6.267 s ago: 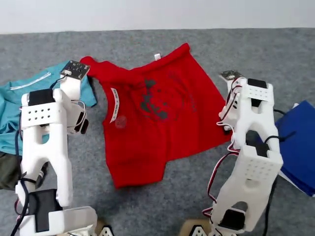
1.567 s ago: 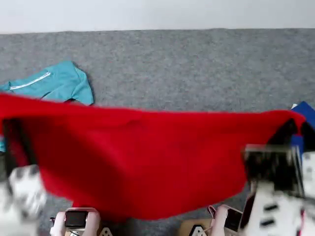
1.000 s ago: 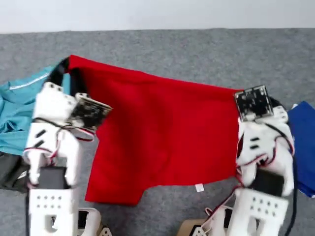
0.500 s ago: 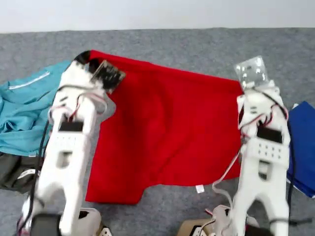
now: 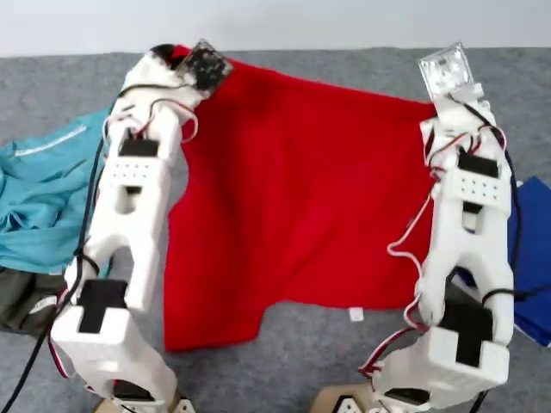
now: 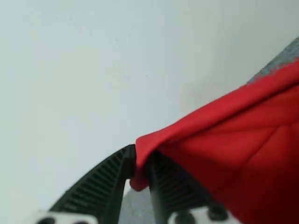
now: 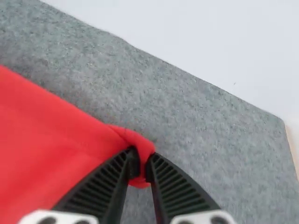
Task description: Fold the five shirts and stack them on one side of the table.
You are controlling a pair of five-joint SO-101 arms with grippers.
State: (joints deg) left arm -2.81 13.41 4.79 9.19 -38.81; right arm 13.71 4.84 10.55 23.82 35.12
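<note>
The red shirt (image 5: 293, 189) is laid spread across the table (image 5: 362, 64), one far corner clamped in the left gripper (image 6: 141, 164), the other in the right gripper (image 7: 139, 167). Little cloth seems caught; under uneven pull a corner could be lost.

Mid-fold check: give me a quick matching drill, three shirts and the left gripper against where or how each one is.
Things:
1. red shirt
2. teal shirt
3. blue shirt
4. left gripper

Places or states:
A. shut on a corner of cloth
B. by the high view's right edge
C. spread out in the middle
D. rumpled by the high view's left edge

Pairs: 1-C, 2-D, 3-B, 4-A
</note>
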